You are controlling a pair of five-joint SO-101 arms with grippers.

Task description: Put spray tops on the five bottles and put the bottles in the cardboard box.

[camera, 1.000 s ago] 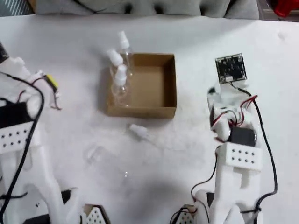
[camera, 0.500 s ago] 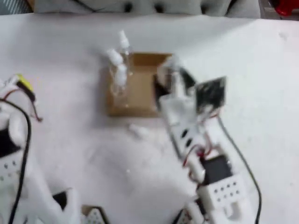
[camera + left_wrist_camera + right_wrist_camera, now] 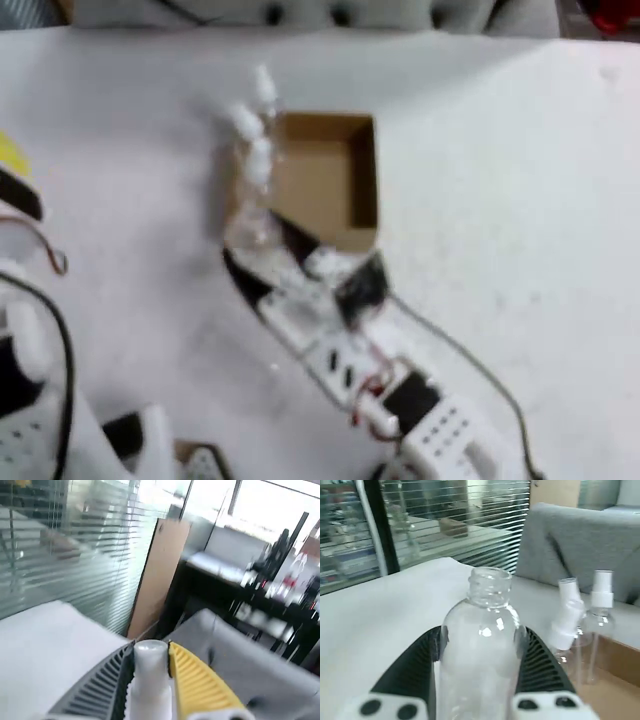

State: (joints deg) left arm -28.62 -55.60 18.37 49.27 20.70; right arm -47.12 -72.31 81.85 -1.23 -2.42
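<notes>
High view first. The box [image 3: 352,215] sits mid-bench [image 3: 520,150], mouth up, its brown floor showing on the right side. Three capped bottles [image 3: 258,160] bunch along its left wall, white tops poking up; it's too blurred here to tell whether their bases stand inside. The right arm [image 3: 400,390] slants in from the near right, and the right hand [image 3: 262,252] sits just off the box's near left corner. Its black fingers [image 3: 295,235] are set either side of something clear and smeared, the open bottle [image 3: 247,226]. Far out at the left edge, well apart from the box, a yellow finger [image 3: 10,158] of the left arm peeks in.

Left wrist view gives what the high one can't. The left hand [image 3: 151,647] is clamped on a white spray top [image 3: 149,680], a grey ribbed finger on one side and a yellow one on the other. The top stands upright between them. Behind it are the bench edge [image 3: 45,645], a grey sofa [image 3: 260,680] and window blinds [image 3: 60,555].

Right wrist view clears up that smear. The right hand [image 3: 481,632] is gripping the open bottle [image 3: 489,587] by its body, black ribbed fingers [image 3: 415,672] pressed to both sides. It's upright, neck bare, with no top on it. Just beyond, two of the capped bottles [image 3: 600,615] stand with the box [image 3: 617,662] wall and floor behind their lower parts, so they're inside. One top tilts, the other is straight.
</notes>
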